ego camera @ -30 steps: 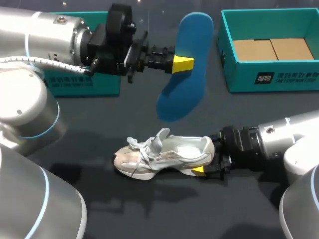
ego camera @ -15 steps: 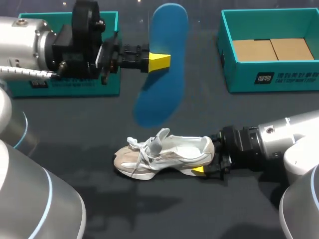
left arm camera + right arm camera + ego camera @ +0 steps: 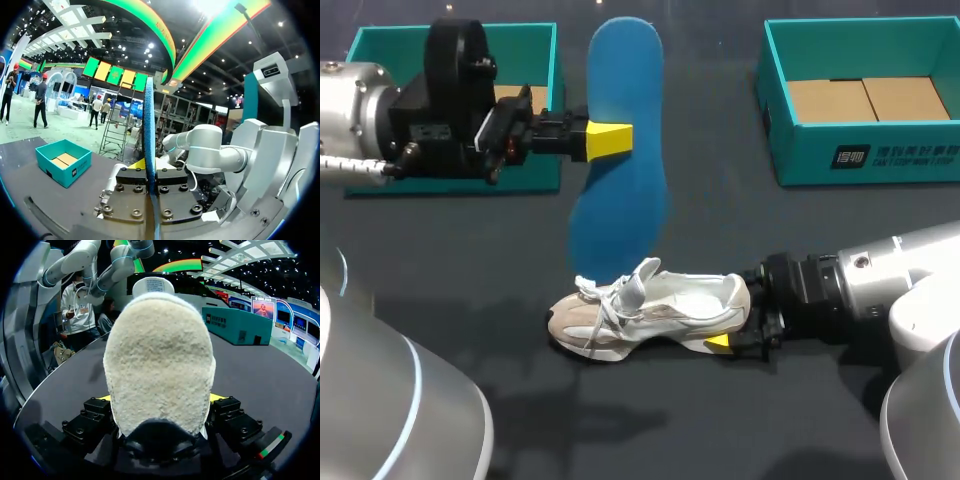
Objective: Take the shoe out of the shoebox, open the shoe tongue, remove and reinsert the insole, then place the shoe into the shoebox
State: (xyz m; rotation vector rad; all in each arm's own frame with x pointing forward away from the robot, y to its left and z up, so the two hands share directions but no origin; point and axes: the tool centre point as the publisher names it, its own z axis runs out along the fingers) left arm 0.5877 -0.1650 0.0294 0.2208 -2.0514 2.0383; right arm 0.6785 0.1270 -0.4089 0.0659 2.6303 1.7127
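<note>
- Two teal boxes sit along the far side of the table point(image 3: 720, 430): the left box point(image 3: 535, 172) and the right box point(image 3: 865, 150), with a bare dark strip between them.
- There's loads of free tabletop on the near side of the shoe point(image 3: 650, 305). It stands on its sole mid-table, toe toward my left, well apart from both boxes.
- The left arm comes in level over the left box. The left gripper point(image 3: 610, 140) is pinching the blue insole point(image 3: 620, 190) at one long edge.
- The insole hangs lengthwise in that gap between the boxes, its lower end near the shoe's laces.
- The right arm lies low along the table, with the right gripper point(image 3: 735, 322) clamped on the shoe's heel, one finger each side.
- The right box holds flat brown cardboard point(image 3: 865, 100). The left box is mostly hidden behind the arm, so only a sliver of brown shows.
</note>
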